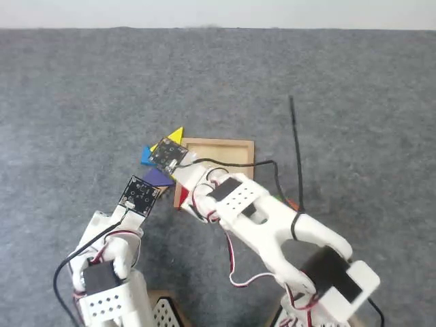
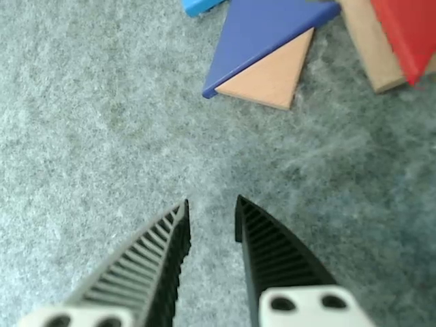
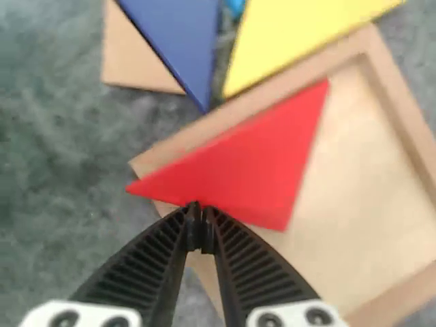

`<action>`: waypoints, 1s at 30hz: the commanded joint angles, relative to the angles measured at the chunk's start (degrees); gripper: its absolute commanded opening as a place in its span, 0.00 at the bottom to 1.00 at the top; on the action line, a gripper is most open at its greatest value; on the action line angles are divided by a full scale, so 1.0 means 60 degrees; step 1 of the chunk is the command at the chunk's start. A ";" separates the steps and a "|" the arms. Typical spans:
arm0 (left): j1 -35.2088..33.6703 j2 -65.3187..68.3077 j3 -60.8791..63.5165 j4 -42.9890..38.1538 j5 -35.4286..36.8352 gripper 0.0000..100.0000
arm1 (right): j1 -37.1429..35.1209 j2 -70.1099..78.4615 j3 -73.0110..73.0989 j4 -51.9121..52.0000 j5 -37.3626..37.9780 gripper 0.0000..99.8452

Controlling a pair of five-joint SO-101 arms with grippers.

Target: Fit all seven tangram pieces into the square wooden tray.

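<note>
At the 8 o'clock corner of the tray (image 3: pixel 381 71), right pincer (image 3: pixel 197 221) is shut, empty, at the red triangle's edge, likely to seat it; left pincer (image 2: pixel 211 218) hangs narrow, empty.

Right pincer (image 3: pixel 197 221) shut, empty, at red triangle (image 3: pixel 245 170) edge, over wooden tray (image 3: pixel 394 95) rim.

The tray (image 1: pixel 225 142) is set mid-table on the mat (image 1: pixel 340 82). A corner triangle (image 3: pixel 238 170) is laid across the tray's near-left corner, partly inside and partly over the rim. Just left of the tray a far triangle (image 1: pixel 177 134), a small piece (image 1: pixel 145 157) left of it, and a near triangle (image 1: pixel 159 178) are clustered. The near triangle is laid partly upon an underlying piece (image 2: pixel 269 78). The left gripper (image 2: pixel 212 204) is placed near and left of the cluster. The right gripper (image 3: pixel 195 208) is placed at the corner triangle's near edge.
</note>
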 commanded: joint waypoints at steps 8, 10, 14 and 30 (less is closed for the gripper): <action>-0.0029 -0.0176 -0.0168 0.0029 0.0073 0.12 | 0.0593 -0.1165 -0.0396 0.0315 0.0132 0.01; -0.0029 -0.0176 -0.0168 0.0029 0.0073 0.12 | 0.0740 -0.1795 -0.0132 0.0725 0.0147 0.01; -0.0029 -0.0176 -0.0168 0.0044 0.0073 0.12 | 0.0813 -0.2982 0.0908 0.1136 0.0674 0.01; -0.0029 -0.0176 -0.0168 0.0059 0.0059 0.12 | 0.1282 -0.0344 0.0864 -0.2308 0.1040 0.01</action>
